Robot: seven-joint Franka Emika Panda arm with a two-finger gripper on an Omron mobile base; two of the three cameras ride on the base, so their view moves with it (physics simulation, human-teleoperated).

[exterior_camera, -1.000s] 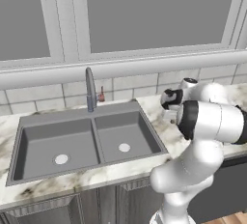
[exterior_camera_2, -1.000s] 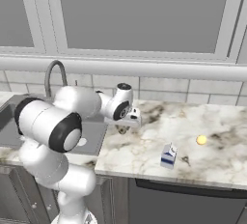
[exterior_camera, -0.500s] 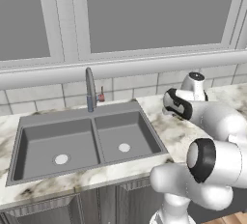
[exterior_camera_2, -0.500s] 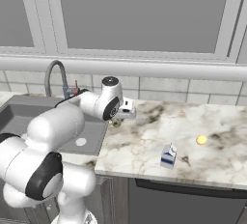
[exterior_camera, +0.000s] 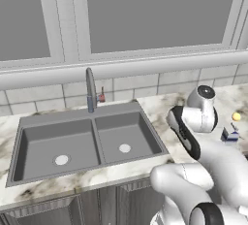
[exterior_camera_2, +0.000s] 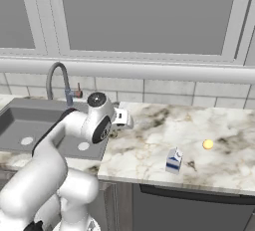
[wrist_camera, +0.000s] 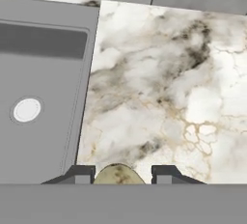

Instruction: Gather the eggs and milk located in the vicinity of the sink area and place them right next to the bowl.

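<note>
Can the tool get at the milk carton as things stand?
Probably not to grasp it: the tool is closed on a pale rounded thing. The counter toward the milk carton seems free.

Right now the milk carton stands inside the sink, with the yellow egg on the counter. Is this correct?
No. The milk carton stands on the marble counter, right of the sink, as the right base view shows. The yellow egg is on the counter.

Base cams flank arm, sharing sink (exterior_camera: 87, 144); hand cam close above counter (wrist_camera: 159, 92).
</note>
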